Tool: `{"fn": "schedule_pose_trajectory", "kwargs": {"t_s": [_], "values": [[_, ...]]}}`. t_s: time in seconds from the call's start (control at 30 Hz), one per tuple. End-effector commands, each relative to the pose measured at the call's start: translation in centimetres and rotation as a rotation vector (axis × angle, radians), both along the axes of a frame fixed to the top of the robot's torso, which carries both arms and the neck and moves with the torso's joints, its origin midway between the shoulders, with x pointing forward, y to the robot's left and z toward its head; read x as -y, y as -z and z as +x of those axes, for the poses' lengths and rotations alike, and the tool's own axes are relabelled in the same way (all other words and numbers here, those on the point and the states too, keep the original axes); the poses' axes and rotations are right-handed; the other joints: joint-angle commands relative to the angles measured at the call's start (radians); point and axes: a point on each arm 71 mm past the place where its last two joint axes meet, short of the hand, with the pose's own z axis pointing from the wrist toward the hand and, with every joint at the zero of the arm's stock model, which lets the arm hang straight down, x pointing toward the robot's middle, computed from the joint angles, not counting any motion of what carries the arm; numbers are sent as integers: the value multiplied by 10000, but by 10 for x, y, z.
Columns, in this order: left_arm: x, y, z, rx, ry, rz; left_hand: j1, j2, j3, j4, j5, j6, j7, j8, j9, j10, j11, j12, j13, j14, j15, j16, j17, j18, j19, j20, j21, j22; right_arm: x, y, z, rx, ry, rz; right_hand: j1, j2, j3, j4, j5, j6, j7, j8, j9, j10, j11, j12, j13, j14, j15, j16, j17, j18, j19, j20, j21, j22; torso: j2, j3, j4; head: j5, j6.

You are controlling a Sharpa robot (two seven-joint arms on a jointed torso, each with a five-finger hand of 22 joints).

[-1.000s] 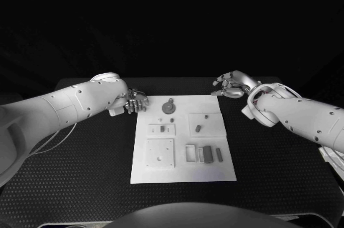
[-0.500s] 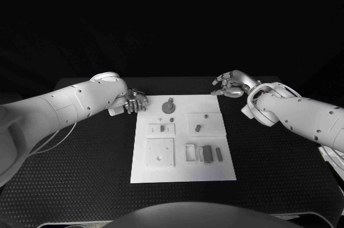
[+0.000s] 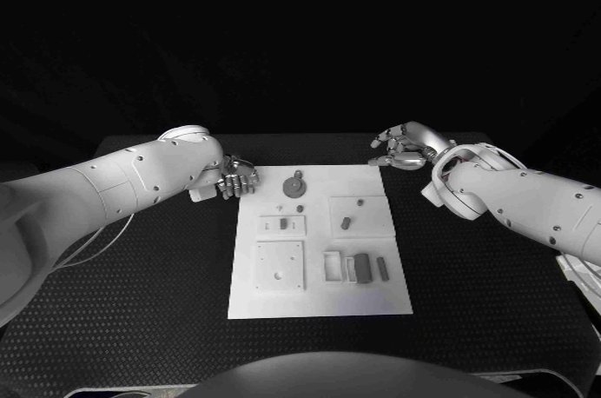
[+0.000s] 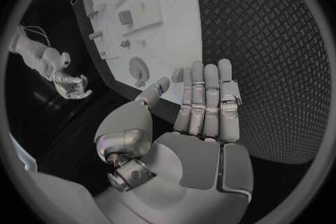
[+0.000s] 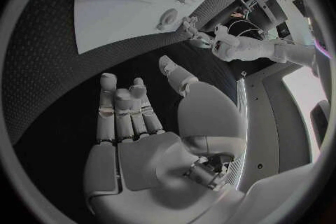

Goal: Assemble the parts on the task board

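From the head view you see the white board lying in the middle of the black bench, with small grey parts on it, among them a round disc near its far edge. Your left hand sits just beside the board's far left corner, your right hand near the far right corner. In the left wrist view the left hand's fingers lie straight and side by side, holding nothing, above the bench beside the board. In the right wrist view the right hand's fingers are partly curled and empty, the board beyond them.
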Motion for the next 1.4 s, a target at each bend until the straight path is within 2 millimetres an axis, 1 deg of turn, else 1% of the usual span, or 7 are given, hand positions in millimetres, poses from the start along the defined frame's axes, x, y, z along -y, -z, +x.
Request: {"fn": "schedule_pose_trajectory", "kwargs": {"t_s": [0.03,0.47,0.77,0.83,0.9,1.07,1.4], "values": [[2,1,0,-137,151,-67,82,12,-20,-60,-61,74,19,-51,19,37,-2,-12,17,71,-32,-21,13,-59,76,-14,-46,154,-1,0,-1,4,-121,1,-60,-6,15,-13,-2,18,139,58,-17,-40,-1,37,-19,-5,-87,32,-14,208,-57,8,-46,149,3,2,1,-4,-14],[4,3,0,-235,160,-158,528,-33,16,-75,-228,103,15,-129,137,45,-7,-7,30,86,-40,-25,20,-71,121,-24,-105,172,-2,0,-1,3,-124,2,-61,-3,16,-14,-2,17,139,61,-19,-42,0,40,-24,-7,-87,33,-17,208,-57,8,-46,149,3,-1,-3,-52,-51],[3,3,0,-239,64,-294,770,151,34,-38,-306,138,8,-166,203,67,-14,-1,36,110,-47,-24,23,-76,158,-29,-133,178,-2,0,-1,1,-129,2,-62,-2,16,-15,-2,16,140,62,-20,-43,0,43,-27,-7,-87,34,-19,208,-58,9,-46,149,-1,0,2,-34,-47],[3,3,0,-252,83,-316,893,210,25,-32,-486,154,4,-194,239,76,-17,-5,36,118,-49,-30,22,-80,169,-32,-156,179,-2,0,-1,0,-128,1,-62,-2,16,-15,-2,16,140,62,-20,-43,0,43,-28,-7,-87,35,-20,208,-58,9,-46,149,-1,2,6,-32,-53],[4,3,0,-252,74,-362,1228,48,370,190,-1303,189,-13,-251,289,92,-28,-22,26,135,-64,-51,12,-81,197,-36,-208,159,-2,0,-1,0,-131,2,-62,-3,16,-16,-2,16,140,62,-20,-43,0,44,-28,-8,-87,35,-20,208,-58,9,-47,149,-2,1,5,-27,-53],[5,3,0,-168,100,-444,1392,39,559,344,-1362,124,38,-388,310,15,21,-101,-13,73,-26,-126,-20,-113,141,-17,-298,156,-2,0,-1,-2,-127,1,-61,-2,16,-17,-2,16,140,63,-21,-44,0,45,-30,-8,-87,35,-21,208,-58,9,-47,149,0,-2,2,-15,-63],[6,2,0,-147,125,-674,1954,719,805,198,-1593,233,33,-532,374,69,25,-162,-59,92,-6,-168,-39,-117,150,9,-384,185,-2,0,0,-5,-129,0,-60,-2,16,-20,-2,15,140,65,-22,-45,0,48,-34,-9,-87,37,-23,208,-58,9,-47,149,-3,0,1,-9,-66]]}}
